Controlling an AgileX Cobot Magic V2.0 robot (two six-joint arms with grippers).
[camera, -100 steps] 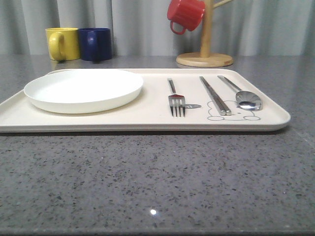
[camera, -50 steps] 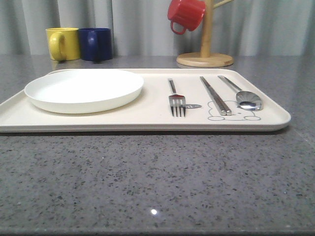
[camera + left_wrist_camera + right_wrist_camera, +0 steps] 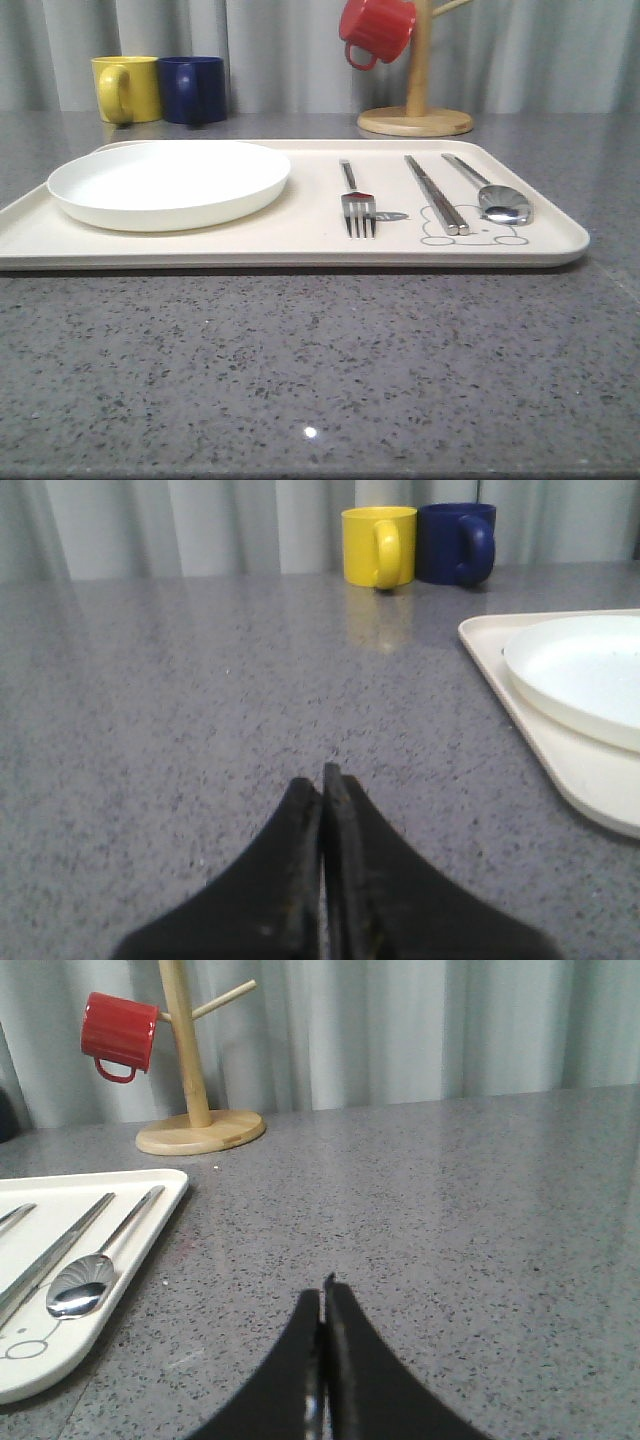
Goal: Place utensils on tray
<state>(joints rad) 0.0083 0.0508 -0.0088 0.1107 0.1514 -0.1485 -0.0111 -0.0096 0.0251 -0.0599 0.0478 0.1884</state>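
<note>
Task judged complete: fork (image 3: 359, 205), chopsticks (image 3: 436, 194) and spoon (image 3: 494, 195) all lie side by side on the cream tray (image 3: 300, 250) beside the white plate (image 3: 168, 183), while left gripper (image 3: 323, 780) and right gripper (image 3: 324, 1292) hang with fingers clenched, empty, over bare surface (image 3: 320, 370).

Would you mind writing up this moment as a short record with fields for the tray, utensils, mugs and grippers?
tray: cream, on the grey table
plate: white, on the tray's left part
utensils: fork, chopsticks, spoon, side by side on the tray's right part
mugs: yellow mug and blue mug behind the tray; red mug on wooden stand
left gripper: shut, empty
right gripper: shut, empty
</note>
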